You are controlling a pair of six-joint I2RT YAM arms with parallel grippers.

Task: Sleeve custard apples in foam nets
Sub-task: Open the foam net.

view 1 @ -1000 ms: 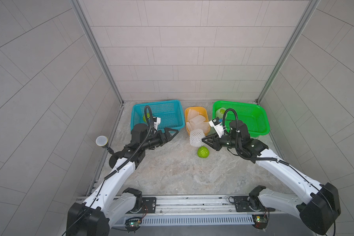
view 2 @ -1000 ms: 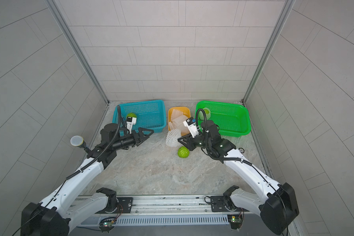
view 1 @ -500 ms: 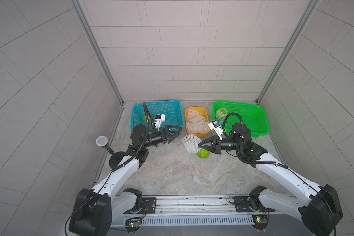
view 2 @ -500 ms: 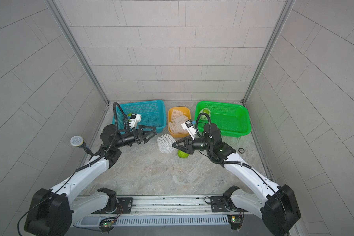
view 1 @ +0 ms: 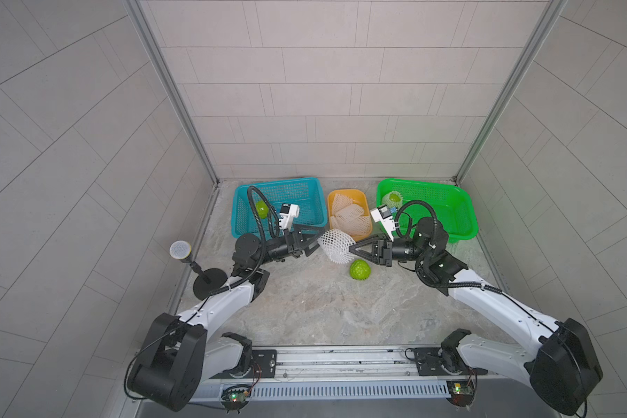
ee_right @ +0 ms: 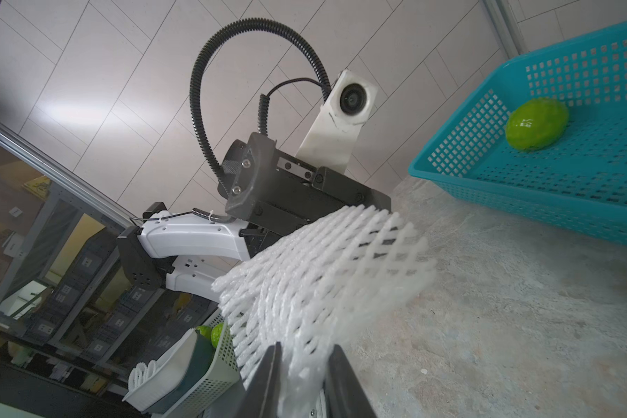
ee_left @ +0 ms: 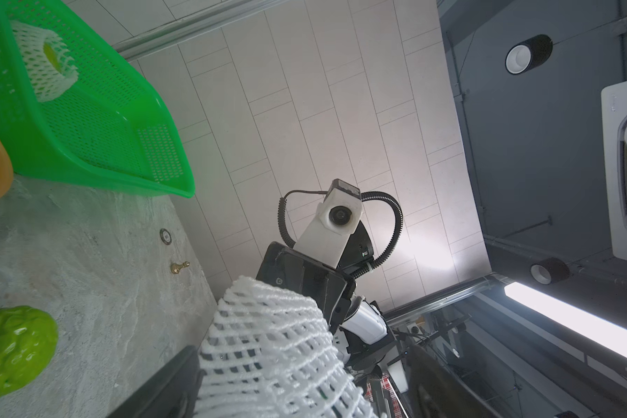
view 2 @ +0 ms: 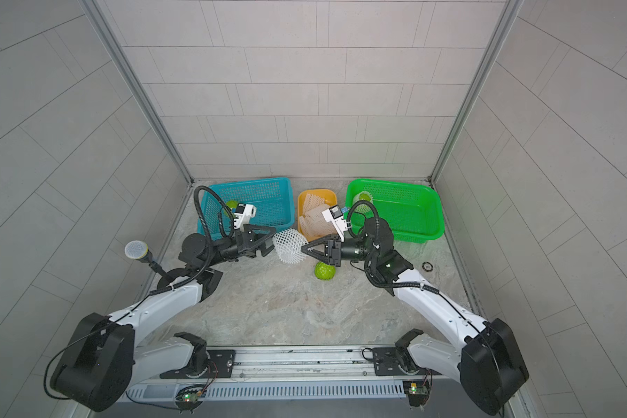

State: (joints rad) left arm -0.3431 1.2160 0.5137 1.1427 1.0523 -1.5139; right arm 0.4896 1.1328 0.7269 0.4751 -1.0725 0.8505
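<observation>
A white foam net hangs above the table between my two arms. My right gripper is shut on one end of the net. My left gripper stands open at the other end, its fingers on either side of the net. One bare custard apple lies on the table just below the net. Another custard apple sits in the blue basket. A third, sleeved in a net, is in the green basket.
The blue basket, an orange tub with spare nets and the green basket line the back wall. A microphone on a stand is at the left. A small ring lies at the right.
My right gripper has carried the net left and away from the orange tub, turning level. My left gripper has come in to the net's free end, still open.
</observation>
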